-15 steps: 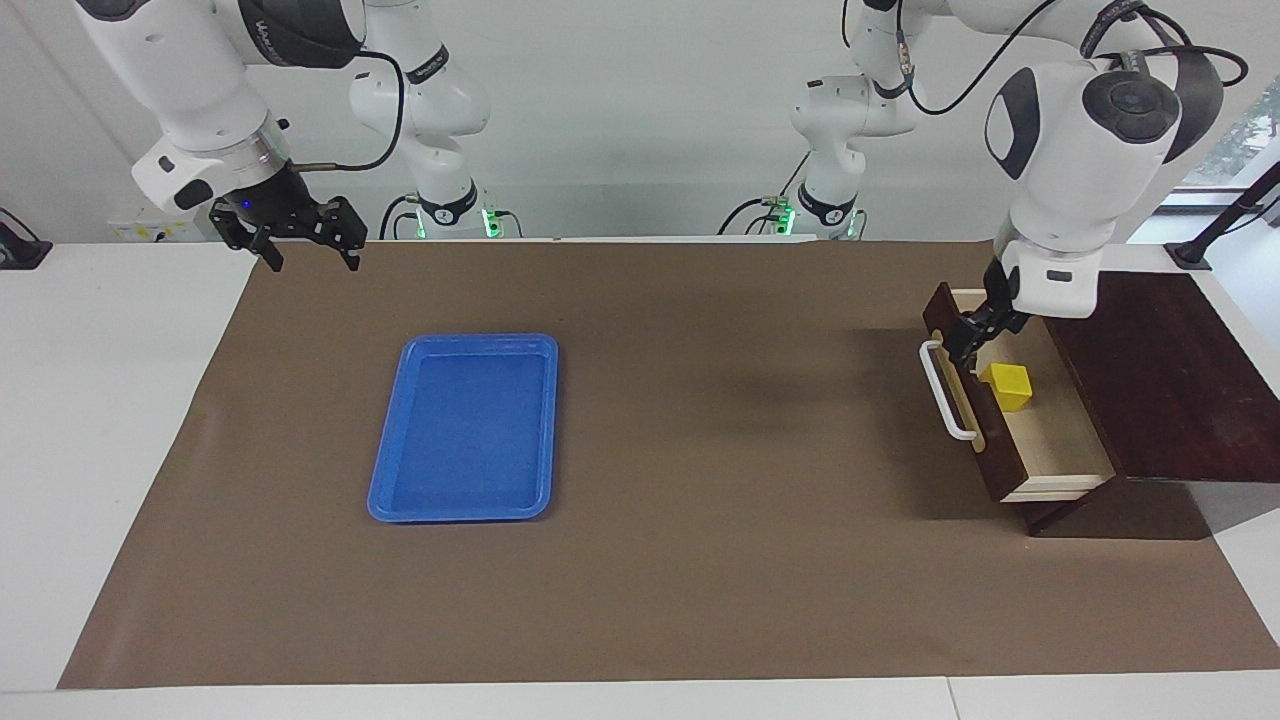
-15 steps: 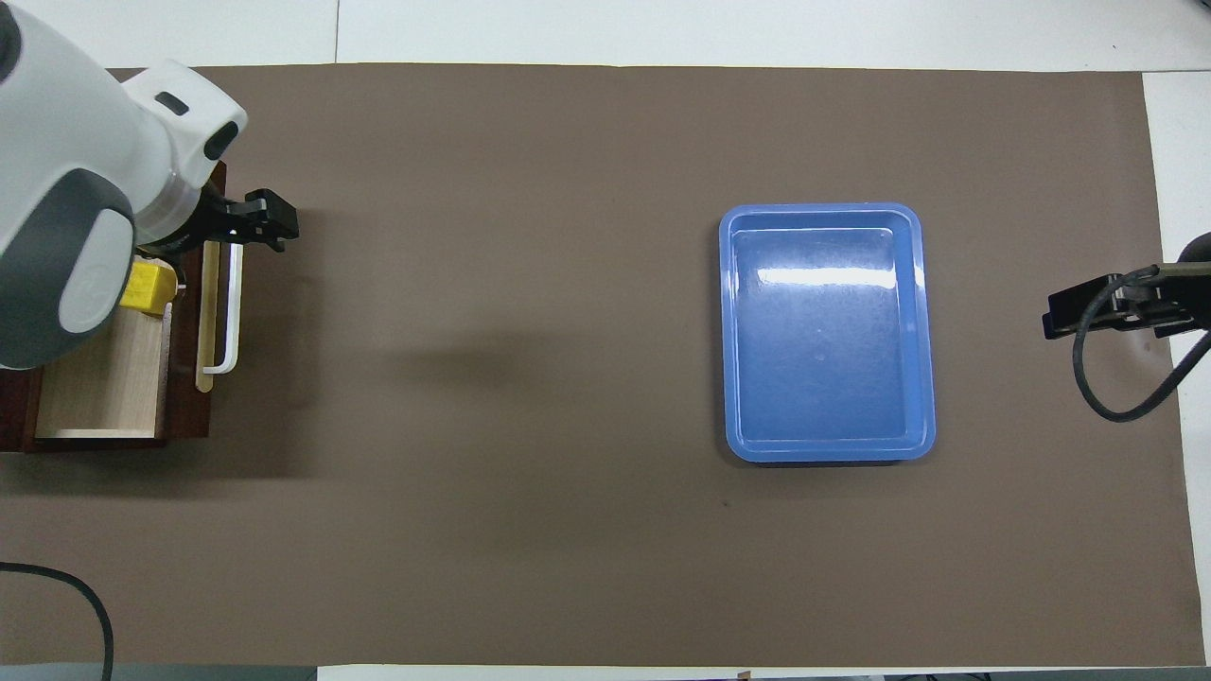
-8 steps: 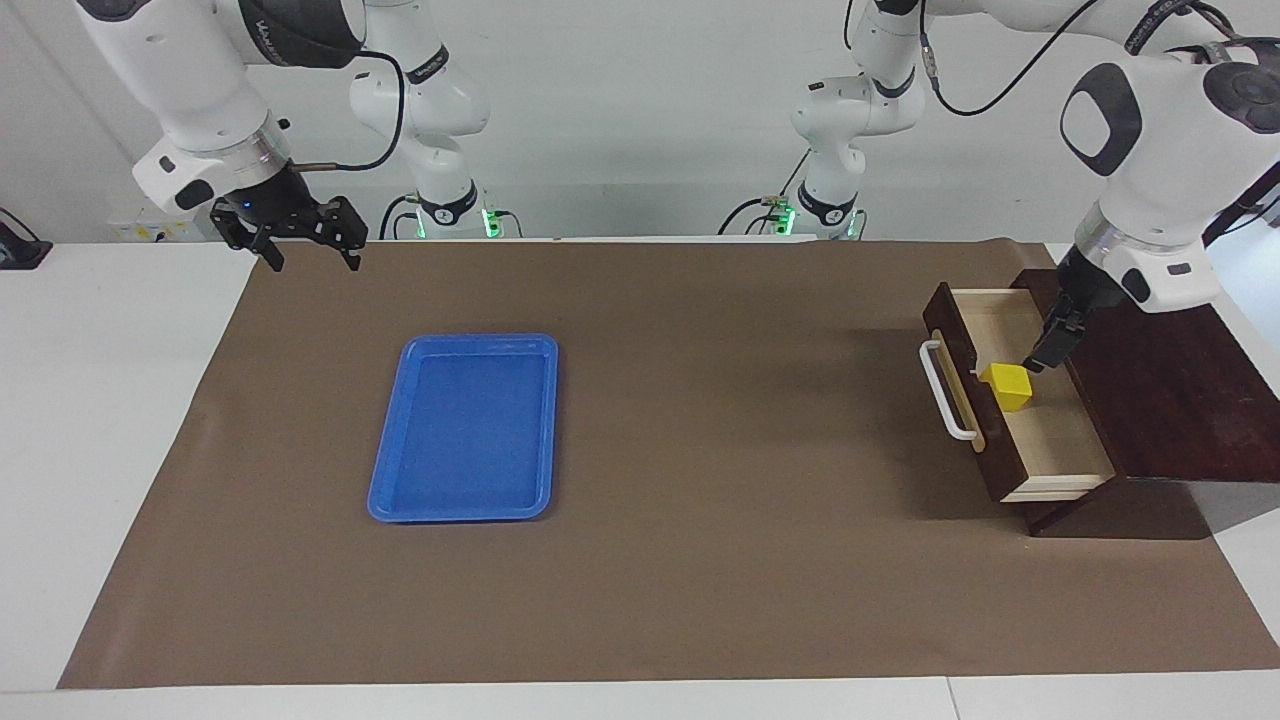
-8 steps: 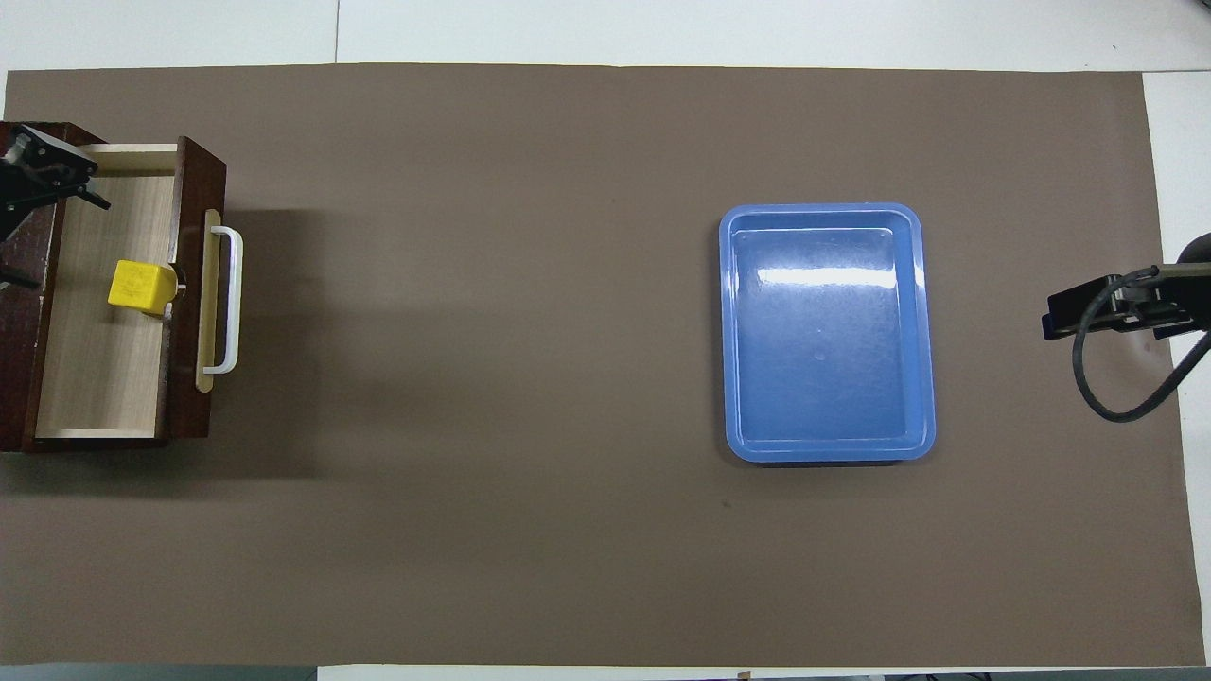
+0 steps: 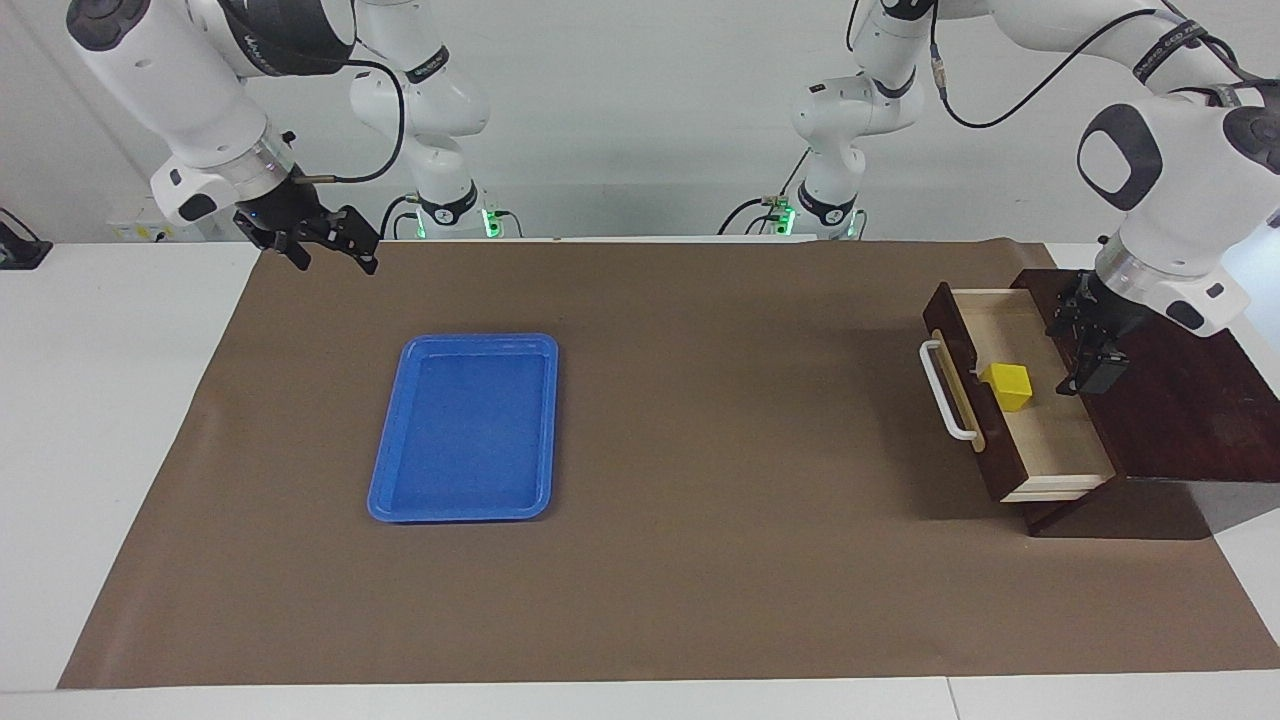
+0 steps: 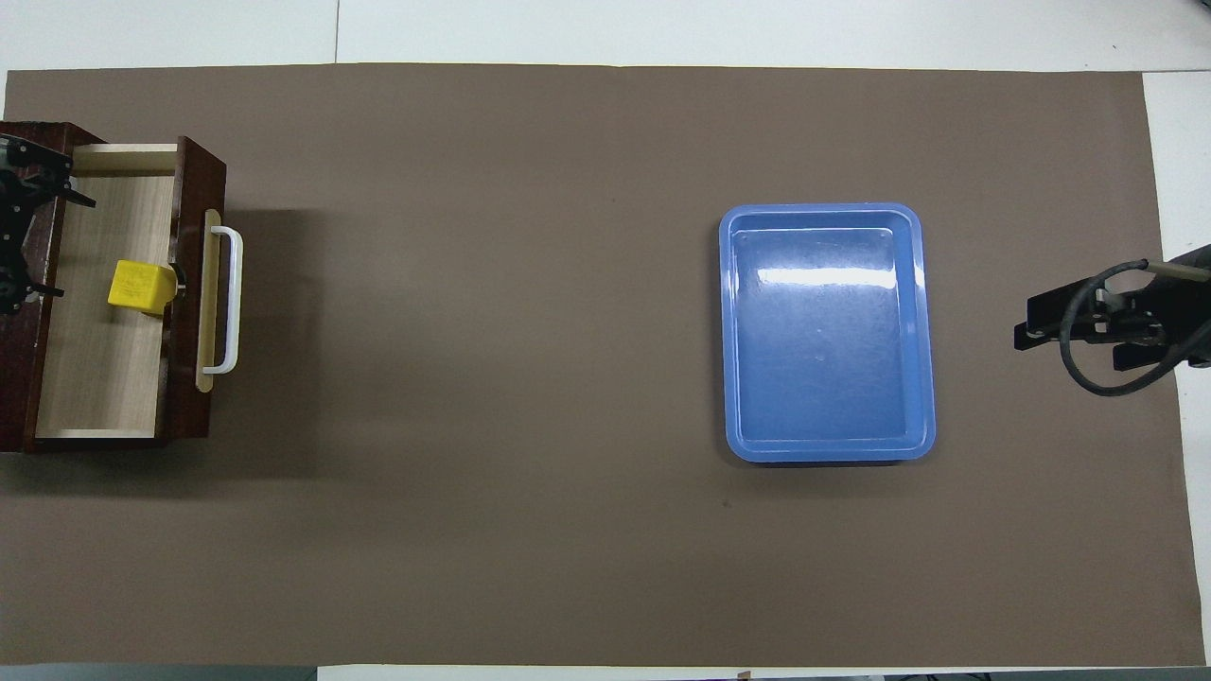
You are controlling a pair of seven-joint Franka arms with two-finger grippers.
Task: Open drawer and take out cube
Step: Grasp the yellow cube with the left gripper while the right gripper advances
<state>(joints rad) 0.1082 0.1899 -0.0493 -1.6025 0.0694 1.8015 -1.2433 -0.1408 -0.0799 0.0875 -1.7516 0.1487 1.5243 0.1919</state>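
Drawer is pulled out of the cabinet at the left arm's end of the surface, w/ pale inside showing. Its white handle faces the tray.

Cube sits in the drawer, on the drawer floor, close to the drawer's front wall and about midway along it. Nothing touches the cube.

Left claw hangs over the drawer's inner edge where drawer meets cabinet top, beside the cube but apart from it. Fingers stand apart, holding nothing. In the overhead view it shows only at the frame edge, over that same drawer edge.

Right claw is up in the air over the brown mat's edge at the right arm's end, well apart from the drawer. Fingers apart, empty; a black cable runs to it. Right arm is starting to move.

Blue tray lies flat on the mat, well apart from the drawer, toward the right arm's end. Tray holds nothing.
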